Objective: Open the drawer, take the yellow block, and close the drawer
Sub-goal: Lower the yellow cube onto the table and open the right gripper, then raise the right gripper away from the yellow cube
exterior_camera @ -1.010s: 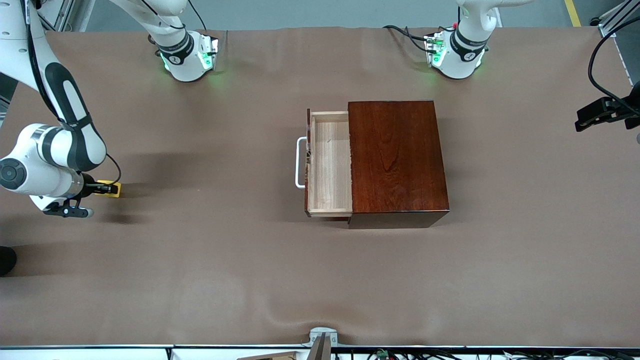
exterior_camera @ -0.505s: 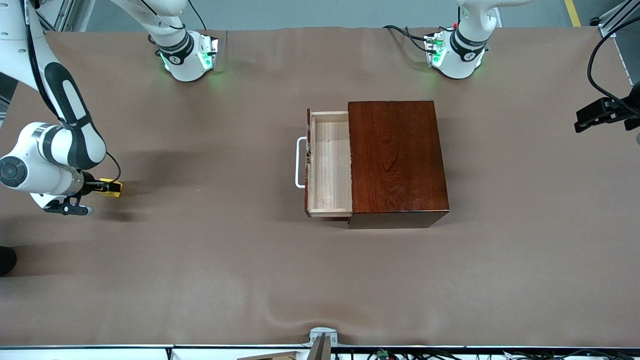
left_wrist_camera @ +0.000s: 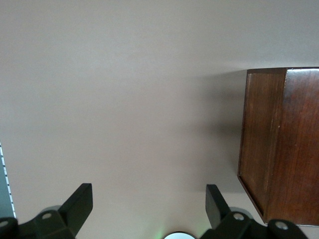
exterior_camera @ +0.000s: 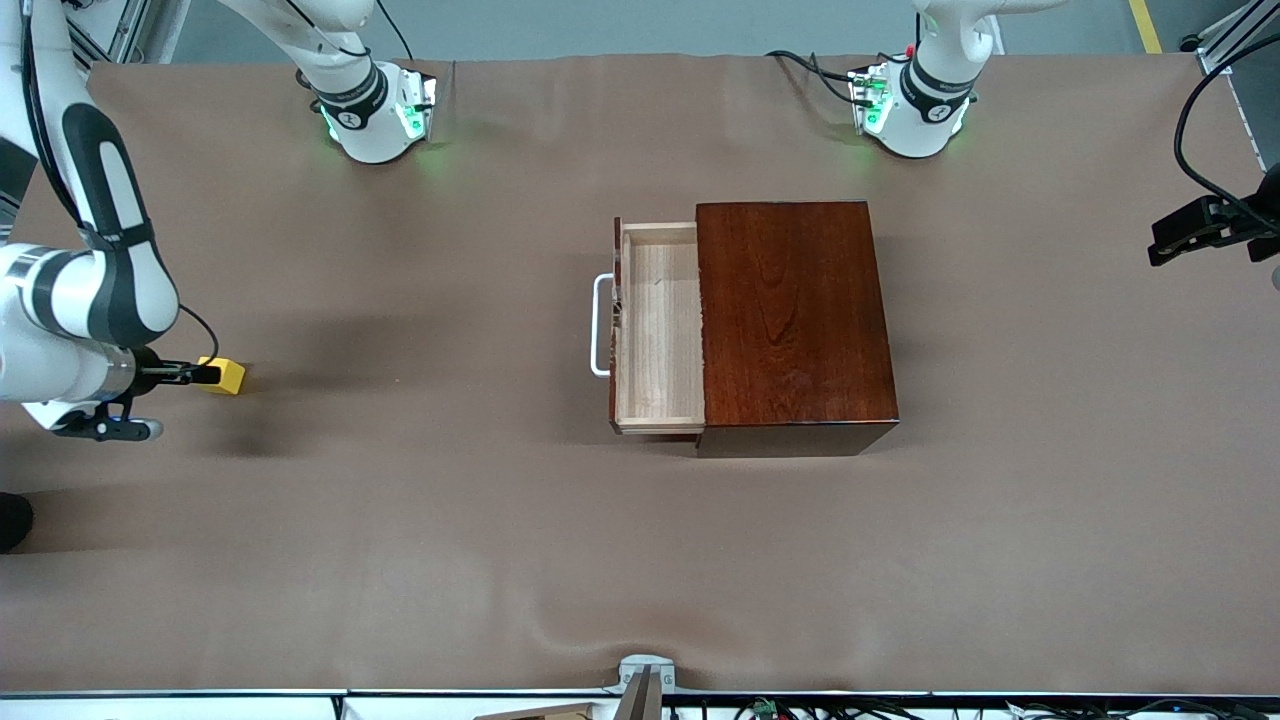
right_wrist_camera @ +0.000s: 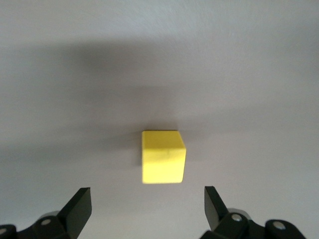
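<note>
- The right gripper (exterior_camera: 205,375) is rising well above the surface (exterior_camera: 400,520) at the right arm's end, fingers spread wide with nothing between them. In the right wrist view the two fingertips (right_wrist_camera: 79,204) stand either side of bare cloth, with the block apart from them.
- The yellow block (exterior_camera: 228,376) rests on the surface below that gripper, well apart from the box. It looks set down there to get it out of the way, so the arm is free for the closing step.
- The block itself (right_wrist_camera: 163,156) is a small, bright yellow cube with plain faces and crisp edges, sitting flat and square, narrower than the open gripper.
- The drawer (exterior_camera: 657,325) is pulled out of the mahogany-coloured box (exterior_camera: 790,320) toward the right arm's end, its pale wood tray showing nothing inside. Its white bar handle (exterior_camera: 600,325) faces the right arm, which is probably why that arm does the work here.
- Judging from this, the opening and taking are done, and the drawer is not yet closed; pushing on its front or handle would be the step left.
- The left gripper (left_wrist_camera: 147,209) waits off the left arm's end of the box, hanging over bare surface with its fingers wide apart and empty. A side of the box (left_wrist_camera: 279,144) shows in its wrist view.
</note>
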